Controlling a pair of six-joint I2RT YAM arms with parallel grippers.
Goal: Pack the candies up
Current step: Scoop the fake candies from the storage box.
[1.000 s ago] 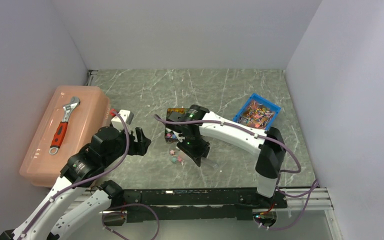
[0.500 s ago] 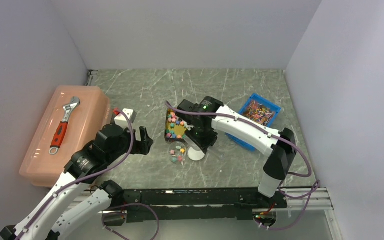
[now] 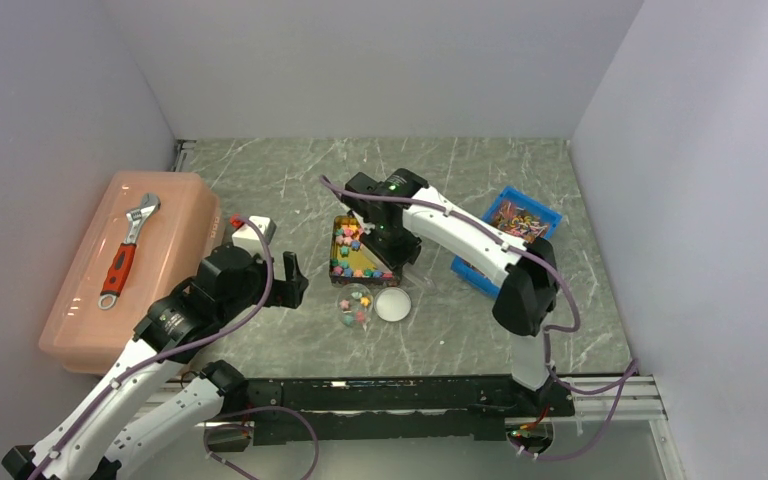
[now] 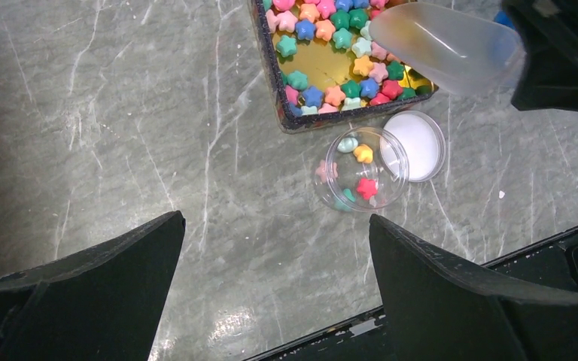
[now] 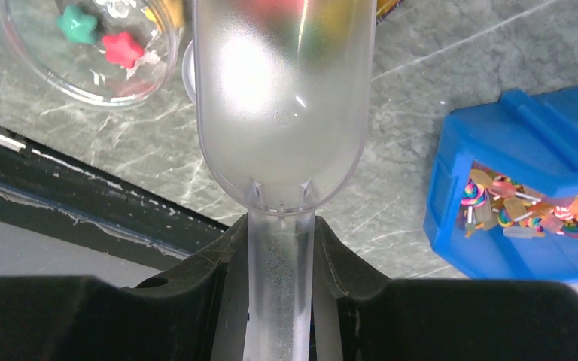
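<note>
Star-shaped pastel candies fill a dark-rimmed gold tray. A small clear round container with a few candies stands just in front of the tray, and shows in the top view and the right wrist view. Its white lid lies beside it on the right. My right gripper is shut on the handle of a translucent plastic scoop, held over the tray's right corner. Blurred colours show through the scoop. My left gripper is open and empty, left of the container.
A salmon plastic box with an adjustable wrench on its lid stands at the left. A blue bin of striped lollipop-like sweets sits at the right, also in the right wrist view. The black frame rail runs along the near edge.
My right gripper has moved with the scoop from above the small container back over the tray. The white lid has come into view. My left gripper has shifted slightly right.
</note>
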